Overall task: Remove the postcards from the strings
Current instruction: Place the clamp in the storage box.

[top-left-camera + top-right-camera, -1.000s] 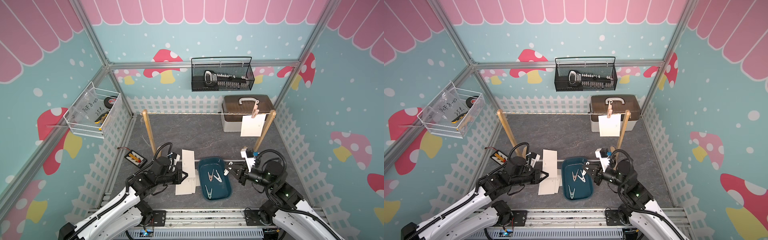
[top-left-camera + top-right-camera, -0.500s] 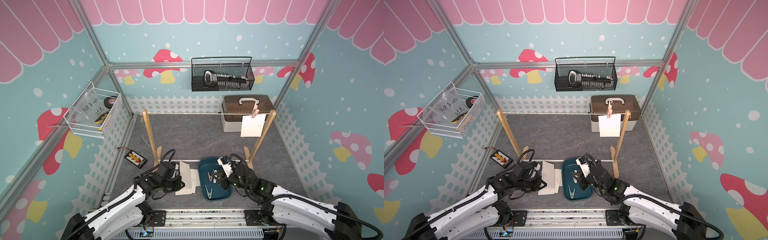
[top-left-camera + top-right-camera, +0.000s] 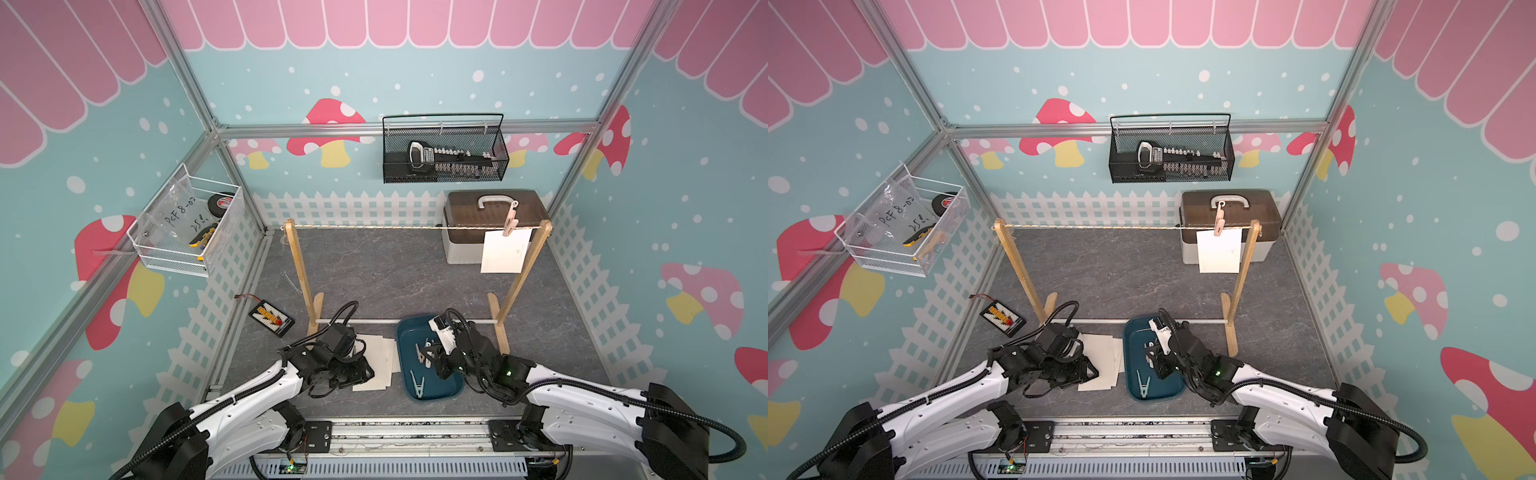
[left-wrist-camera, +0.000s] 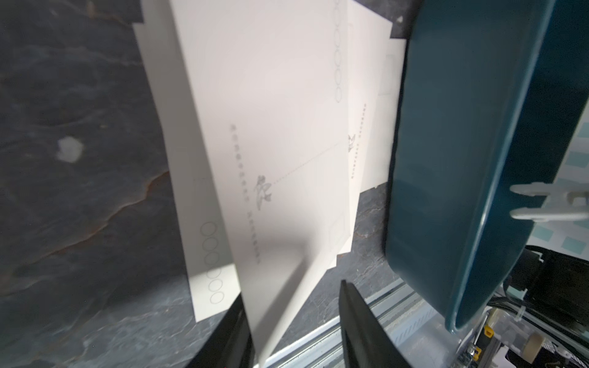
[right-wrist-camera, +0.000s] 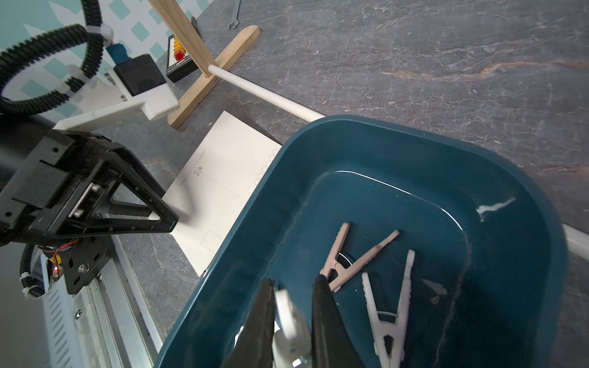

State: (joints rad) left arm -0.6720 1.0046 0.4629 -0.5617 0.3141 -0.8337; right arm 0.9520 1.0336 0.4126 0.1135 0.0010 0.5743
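Cream cards [image 3: 376, 361] lie stacked near left on the counter [image 3: 395, 270], partly hidden under the low, bent left arm [image 3: 257, 386]. Only its wrist view shows the left fingers [image 4: 360, 325] apart, with a blurred card between them. The right fingers [image 5: 325, 318] pinch a white clip [image 5: 288, 318] low in the tray [image 3: 440, 388]. One card [image 3: 505, 251] hangs far right on the string [image 3: 395, 227].

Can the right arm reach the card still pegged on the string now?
Probably not yet. The right gripper is shut on a white clothespin over the teal tray, so it must drop that first. The way to the hanging postcard looks free, though the post stands close beside it.
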